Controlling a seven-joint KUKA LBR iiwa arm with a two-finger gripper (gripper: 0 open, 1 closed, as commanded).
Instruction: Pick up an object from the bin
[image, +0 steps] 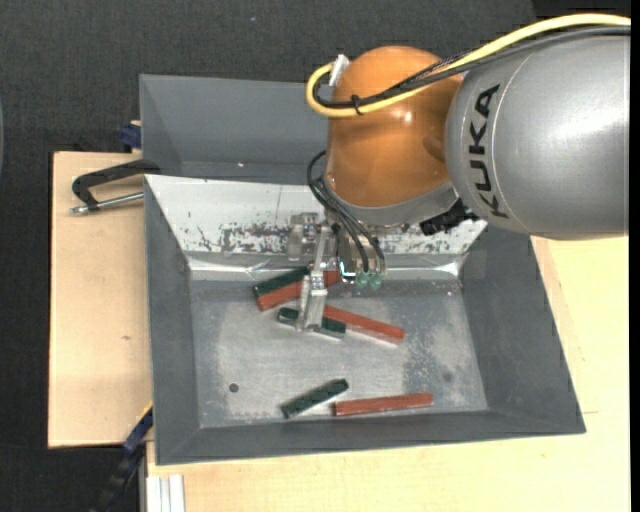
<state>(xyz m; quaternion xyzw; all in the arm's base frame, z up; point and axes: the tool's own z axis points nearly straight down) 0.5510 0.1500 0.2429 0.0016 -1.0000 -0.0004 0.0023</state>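
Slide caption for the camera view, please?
Pincer at end of flat red bar, rear of grey metal bin; flat dark green bar and second red bar lie in front.

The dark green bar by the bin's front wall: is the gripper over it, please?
No, the gripper is farther back in the bin, well apart from the dark green bar.

Arm (560, 130): silver-grey, black "KUKA" lettering
Wrist cover (385, 135): glossy orange dome
Cables (312, 88): yellow loop above, black below
Gripper (313, 320): slim, bare metal
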